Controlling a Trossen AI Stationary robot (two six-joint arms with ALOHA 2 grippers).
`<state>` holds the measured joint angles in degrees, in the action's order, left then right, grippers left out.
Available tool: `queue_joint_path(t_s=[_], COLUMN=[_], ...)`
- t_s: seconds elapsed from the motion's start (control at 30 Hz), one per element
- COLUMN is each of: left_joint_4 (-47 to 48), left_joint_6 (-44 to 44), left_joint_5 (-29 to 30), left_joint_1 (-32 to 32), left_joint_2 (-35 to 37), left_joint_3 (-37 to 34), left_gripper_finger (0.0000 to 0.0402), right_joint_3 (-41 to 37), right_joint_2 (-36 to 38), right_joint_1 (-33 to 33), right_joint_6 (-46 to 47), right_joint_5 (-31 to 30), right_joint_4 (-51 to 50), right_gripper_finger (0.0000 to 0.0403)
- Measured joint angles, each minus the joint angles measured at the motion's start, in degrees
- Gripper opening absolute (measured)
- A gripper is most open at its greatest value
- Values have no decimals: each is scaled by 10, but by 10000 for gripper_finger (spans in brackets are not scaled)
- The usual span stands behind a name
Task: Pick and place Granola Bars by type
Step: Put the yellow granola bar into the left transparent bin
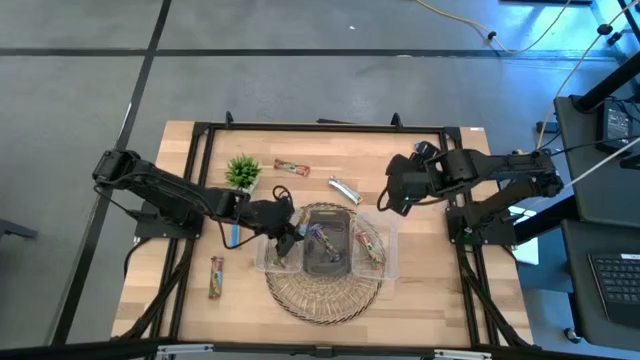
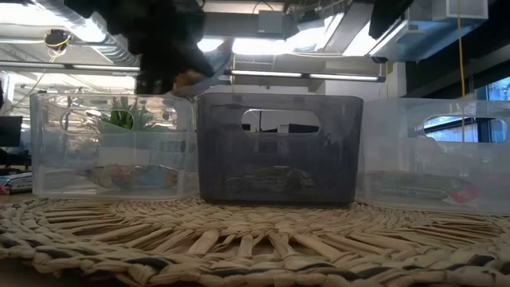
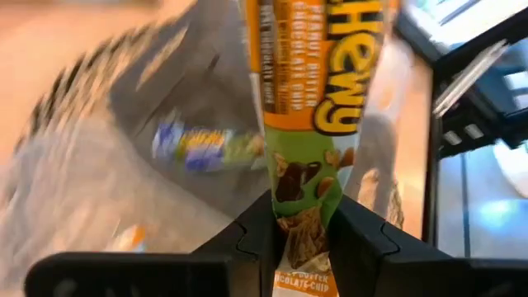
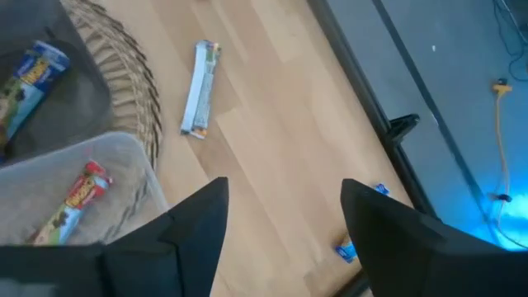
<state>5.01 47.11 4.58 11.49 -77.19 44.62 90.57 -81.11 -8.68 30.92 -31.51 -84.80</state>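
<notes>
Wooden tabletop (image 1: 190,310): left tool (image 3: 301,227) clamps an orange bar (image 3: 309,99) above the bins; right tool (image 4: 285,219) hangs wide, near the silver bar (image 4: 200,88).

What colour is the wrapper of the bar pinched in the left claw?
Orange and green, on the granola bar in the left gripper; clearest in the left wrist view.

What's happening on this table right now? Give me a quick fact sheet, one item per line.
Left gripper: shut on an orange-wrapped granola bar, held over the bins
Right gripper: open, empty, above the table's right side
Bins: three side by side on a woven mat; clear left bin, dark middle bin, clear right bin
Loose bars: silver bar, red-brown bar, one bar at front left
Also present: small potted plant
</notes>
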Motion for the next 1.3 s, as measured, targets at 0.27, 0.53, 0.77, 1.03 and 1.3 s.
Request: queue_joint_path(t_s=[0.27,0.53,0.77,1.03,1.3], left_joint_4=[129,164,191,212,219], left_joint_6=[89,155,189,199,239], left_joint_5=[21,32,13,-5,-24], left_joint_1=[8,8,8,7,-5], left_joint_2=[43,35,22,5,-24], left_joint_3=[0,0,0,0,0], left_gripper_finger=[81,81,81,81,81], right_joint_3=[-125,-205,-247,-303,-320], right_joint_2=[60,91,93,93,86], right_joint_1=[51,121,182,222,244], right_joint_6=[-11,36,18,-56,-140], right_joint_5=[38,56,98,202,216], right_joint_4=[121,152,200,379,457], right_gripper_finger=[239,239,239,239,239])
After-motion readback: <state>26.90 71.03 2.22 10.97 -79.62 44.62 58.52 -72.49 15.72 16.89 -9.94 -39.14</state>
